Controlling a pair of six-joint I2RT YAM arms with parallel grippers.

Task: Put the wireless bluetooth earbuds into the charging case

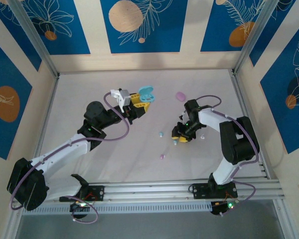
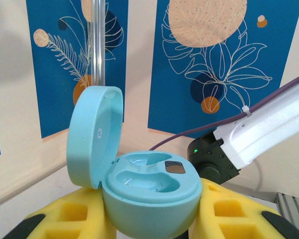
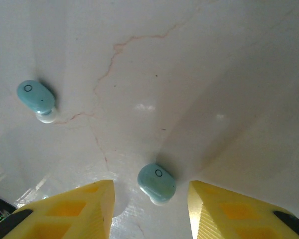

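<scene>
Jaws of the right gripper (image 3: 150, 216) are standing open astride a pale blue earbud (image 3: 157, 183) lying on the counter (image 3: 199, 74), likely light and slippery, best pinched across its rounded sides, while the left gripper (image 2: 149, 226) is clamping the open charging case (image 2: 149, 196).

- top external: high, behind the arm bases, looks down on the whole table (image 1: 139, 164).
- left wrist: close, near-level, faces the wall panels (image 2: 199, 59) — shares the right arm (image 2: 269, 124) with top.
- right wrist: very close, looks straight down at the tabletop — shares a blue earbud (image 3: 157, 183) with top.
</scene>
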